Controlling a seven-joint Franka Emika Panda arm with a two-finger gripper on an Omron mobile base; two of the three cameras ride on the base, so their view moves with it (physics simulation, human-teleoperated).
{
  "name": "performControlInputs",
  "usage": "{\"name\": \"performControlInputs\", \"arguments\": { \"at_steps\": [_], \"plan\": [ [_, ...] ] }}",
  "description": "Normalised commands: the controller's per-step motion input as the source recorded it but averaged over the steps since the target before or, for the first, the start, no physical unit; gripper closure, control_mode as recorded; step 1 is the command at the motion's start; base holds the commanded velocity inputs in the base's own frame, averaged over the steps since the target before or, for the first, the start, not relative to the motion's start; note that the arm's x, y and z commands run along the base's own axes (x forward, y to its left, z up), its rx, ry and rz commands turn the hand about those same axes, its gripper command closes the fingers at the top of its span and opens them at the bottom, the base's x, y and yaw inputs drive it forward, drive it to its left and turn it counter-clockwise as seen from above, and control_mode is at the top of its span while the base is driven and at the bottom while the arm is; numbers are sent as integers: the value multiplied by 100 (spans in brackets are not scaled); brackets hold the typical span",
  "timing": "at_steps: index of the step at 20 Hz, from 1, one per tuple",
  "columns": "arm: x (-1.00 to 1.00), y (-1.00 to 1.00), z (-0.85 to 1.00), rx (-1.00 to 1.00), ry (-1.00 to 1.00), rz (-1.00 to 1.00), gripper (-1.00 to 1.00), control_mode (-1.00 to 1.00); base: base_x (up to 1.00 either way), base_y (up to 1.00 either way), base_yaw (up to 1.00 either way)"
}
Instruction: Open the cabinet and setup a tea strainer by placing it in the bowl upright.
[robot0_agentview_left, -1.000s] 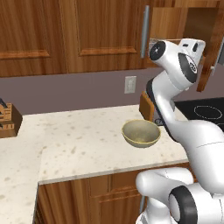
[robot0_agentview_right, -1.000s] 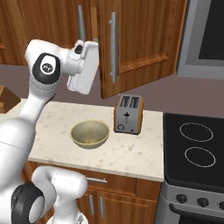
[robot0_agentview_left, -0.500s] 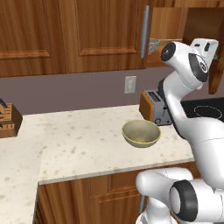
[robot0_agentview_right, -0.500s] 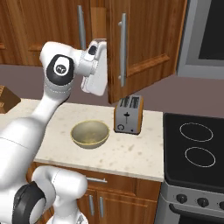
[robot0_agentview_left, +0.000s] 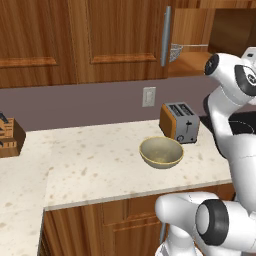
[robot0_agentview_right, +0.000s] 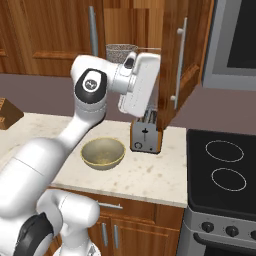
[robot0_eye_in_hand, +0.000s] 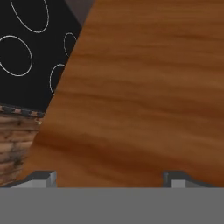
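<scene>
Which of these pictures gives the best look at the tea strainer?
The right base view: the tea strainer sits in the open cabinet, its round mesh rim plain above the arm. The left base view catches a smaller edge of it beside the door handle. The hand view faces wood grain.

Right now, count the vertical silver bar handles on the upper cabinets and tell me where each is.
2. One handle is on the closed door left of the opening; the other handle is on the open door swung out at right. More may be outside the frame.

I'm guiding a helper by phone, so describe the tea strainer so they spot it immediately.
Find the reddish-brown wall cabinet whose door stands open above the toaster. On its shelf sits the tea strainer, a round grey speckled mesh dish, unlike the tan bowl on the counter.
</scene>
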Motion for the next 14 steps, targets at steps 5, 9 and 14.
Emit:
{"name": "performControlInputs", "arguments": {
  "at_steps": [5,9,14],
  "plan": [
    [-3,-53,-1,-1,2,-11,-100,-100,0,0,0],
    [-5,-28,0,0,0,-7,-100,-100,0,0,0],
    [-19,17,0,0,-3,0,-100,-100,0,0,0]
  ]
}}
